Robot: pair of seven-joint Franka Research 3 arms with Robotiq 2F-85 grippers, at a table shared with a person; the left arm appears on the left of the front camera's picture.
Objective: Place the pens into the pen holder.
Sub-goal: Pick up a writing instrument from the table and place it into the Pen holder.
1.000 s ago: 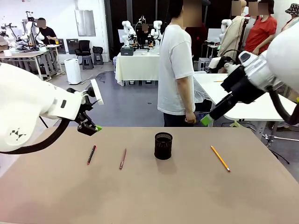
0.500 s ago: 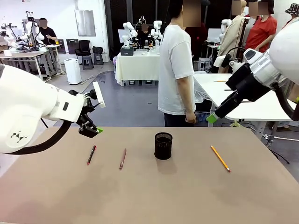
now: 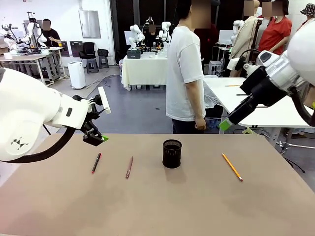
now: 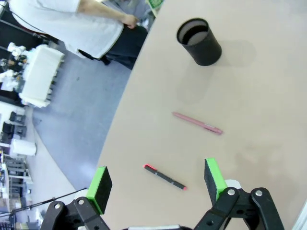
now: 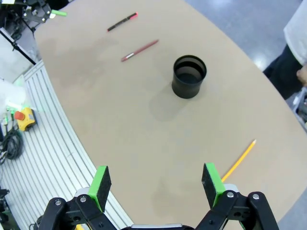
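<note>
A: Grippers?
B: Left gripper [image 4: 156, 181] and right gripper [image 5: 156, 186] are both spread wide, holding nothing.
A: Pens?
B: Flat on the table [image 3: 157, 211] — black pen [image 3: 96, 162] and reddish-brown pen [image 3: 129, 167] left of the pen holder [image 3: 172, 153], yellow pen [image 3: 232, 167] right of it.

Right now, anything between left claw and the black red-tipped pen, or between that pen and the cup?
Nothing visible between the open left claw and the black pen with red ends. Toward the black wire-mesh cup, the reddish-brown pen lies flat in between; a lifted carry should clear it.
</note>
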